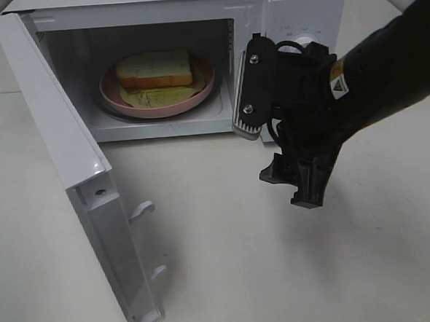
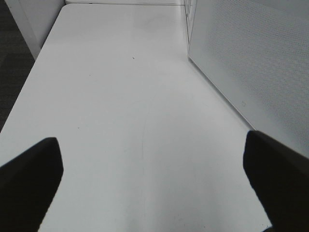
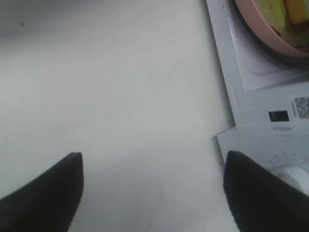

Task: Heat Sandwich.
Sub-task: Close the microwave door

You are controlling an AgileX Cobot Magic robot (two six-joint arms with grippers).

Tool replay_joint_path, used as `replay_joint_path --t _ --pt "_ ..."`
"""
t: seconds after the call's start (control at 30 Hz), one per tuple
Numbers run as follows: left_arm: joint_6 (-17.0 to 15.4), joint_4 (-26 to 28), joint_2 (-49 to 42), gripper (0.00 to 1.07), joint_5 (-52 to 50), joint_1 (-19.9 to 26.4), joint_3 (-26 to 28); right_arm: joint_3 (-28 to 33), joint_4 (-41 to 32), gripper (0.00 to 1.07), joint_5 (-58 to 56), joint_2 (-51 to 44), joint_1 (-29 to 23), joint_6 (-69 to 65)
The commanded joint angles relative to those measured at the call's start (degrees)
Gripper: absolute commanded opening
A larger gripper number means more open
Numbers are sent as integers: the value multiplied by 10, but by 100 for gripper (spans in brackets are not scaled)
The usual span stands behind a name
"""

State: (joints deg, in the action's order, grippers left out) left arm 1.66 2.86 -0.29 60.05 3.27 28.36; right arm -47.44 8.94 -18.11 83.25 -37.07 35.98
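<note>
Nearest to us is the free edge of the microwave door (image 1: 79,206), which stands wide open on its left hinge, its two latch hooks (image 1: 143,208) pointing out over the worktop (image 1: 229,269). Behind it, in the cavity of the microwave (image 1: 300,2), the sandwich (image 1: 155,70) lies on a pink plate (image 1: 205,88) set on the turntable.

We see the right arm (image 1: 384,56) hanging in front of the control panel. Its jaws are apart, pointing down at the worktop and holding nothing. In the right wrist view, the timer dial (image 3: 292,178) sits just beside them. The left jaws are also apart and empty, low over the worktop and next to the perforated outer face of the door.

We judge loading to be done and closing the door to be the step in hand. The left arm looks better placed for that. It needs a flat push on the door's outer face near the free edge, following the door's arc until the hooks seat. The right arm should keep out of that arc. After that, we expect the dial to need turning.
</note>
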Motion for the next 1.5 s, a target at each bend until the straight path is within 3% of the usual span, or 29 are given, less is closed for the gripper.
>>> replay_joint_path --t 0.03,0.57,1.07,1.5 --pt "-1 1 -15 96 -6 1 -1 23 -8 76 -4 -35 1 -59" --pt "-1 1 -15 96 -6 1 -1 56 -8 76 -216 -197 1 -348" --pt "-1 1 -15 96 -6 1 -1 56 -9 76 -415 -387 1 -387" --pt "-1 1 -15 96 -6 1 -1 56 -9 76 -528 -485 1 -404"
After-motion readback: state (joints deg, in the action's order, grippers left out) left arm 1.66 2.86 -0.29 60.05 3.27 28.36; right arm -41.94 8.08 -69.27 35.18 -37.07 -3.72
